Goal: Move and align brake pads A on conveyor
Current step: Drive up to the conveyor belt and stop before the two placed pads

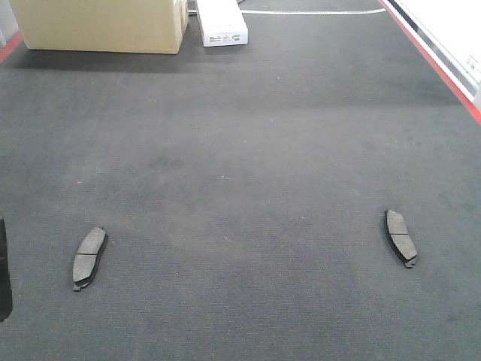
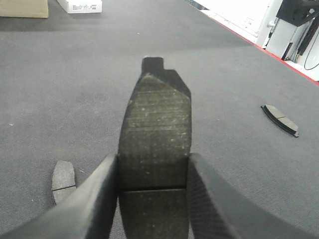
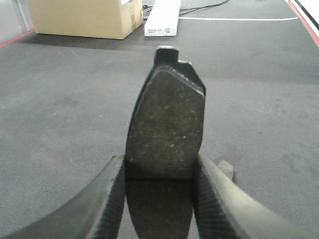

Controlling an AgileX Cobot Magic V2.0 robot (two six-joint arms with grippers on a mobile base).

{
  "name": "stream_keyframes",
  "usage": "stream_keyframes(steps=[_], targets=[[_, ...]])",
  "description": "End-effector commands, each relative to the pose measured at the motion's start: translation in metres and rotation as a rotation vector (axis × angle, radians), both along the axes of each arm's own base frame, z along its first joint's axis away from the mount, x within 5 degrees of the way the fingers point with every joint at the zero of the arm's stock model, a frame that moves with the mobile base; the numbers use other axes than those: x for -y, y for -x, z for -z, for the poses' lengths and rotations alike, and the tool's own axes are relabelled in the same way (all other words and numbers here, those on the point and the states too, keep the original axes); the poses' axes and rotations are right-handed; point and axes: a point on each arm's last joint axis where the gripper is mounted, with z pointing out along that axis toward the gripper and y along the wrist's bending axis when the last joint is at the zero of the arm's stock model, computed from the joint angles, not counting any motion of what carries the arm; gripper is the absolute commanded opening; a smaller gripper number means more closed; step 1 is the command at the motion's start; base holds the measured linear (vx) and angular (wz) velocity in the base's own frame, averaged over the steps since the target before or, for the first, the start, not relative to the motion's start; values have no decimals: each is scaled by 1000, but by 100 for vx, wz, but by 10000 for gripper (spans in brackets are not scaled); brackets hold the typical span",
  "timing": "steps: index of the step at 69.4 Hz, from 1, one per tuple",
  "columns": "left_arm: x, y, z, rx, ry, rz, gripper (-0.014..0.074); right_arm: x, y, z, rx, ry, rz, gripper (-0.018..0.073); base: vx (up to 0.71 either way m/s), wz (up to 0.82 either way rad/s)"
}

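Both grippers, left (image 2: 152,199) and right (image 3: 159,199), are pinching brake pads (image 2: 155,149) edgewise between fingers, keeping them liftable over the conveyor (image 1: 240,150) for alignment.

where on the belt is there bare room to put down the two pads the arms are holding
The widest bare patch is the conveyor middle, between the left lying pad and the right lying pad, running back to the cardboard box and white box. It is crowded only at that far edge and right around each lying pad.
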Motion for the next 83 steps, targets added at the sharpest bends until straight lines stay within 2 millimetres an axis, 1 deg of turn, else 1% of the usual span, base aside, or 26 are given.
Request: stream_keyframes(steps=[1, 54, 64, 83], targets=[[2, -1, -17, 97, 52, 18, -6, 0, -2, -18, 116, -19, -1, -2, 0, 0], [2, -1, -17, 97, 54, 17, -6, 0, -2, -18, 116, -19, -1, -2, 0, 0], [2, -2, -20, 137, 47, 17, -6, 0, -2, -18, 116, -19, -1, -2, 0, 0], [3, -2, -21, 122, 111, 6, -6, 0, -2, -18, 116, -19, -1, -2, 0, 0]])
